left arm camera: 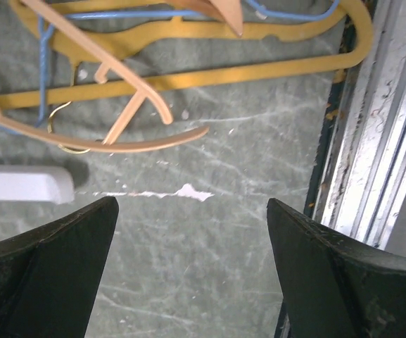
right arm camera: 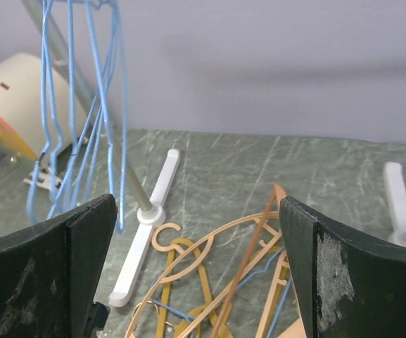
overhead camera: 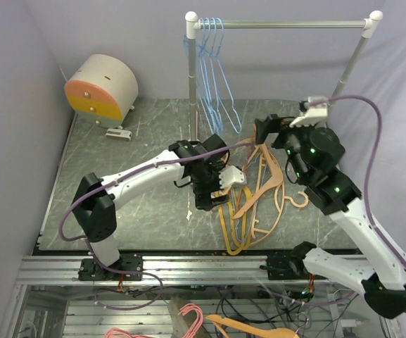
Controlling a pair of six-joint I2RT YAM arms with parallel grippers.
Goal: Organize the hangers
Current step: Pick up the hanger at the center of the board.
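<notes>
Hangers (left arm camera: 210,76) beside table (left arm camera: 224,232) edge

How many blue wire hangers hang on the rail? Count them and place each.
4 that I can tell apart: the blue wire hangers hang bunched side by side at the left end of the rail, by the post; overlapping wires may hide another.

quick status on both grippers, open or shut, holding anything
left gripper: open, jaws wide apart, holding nothing.
right gripper: open, jaws wide apart, holding nothing.
</notes>
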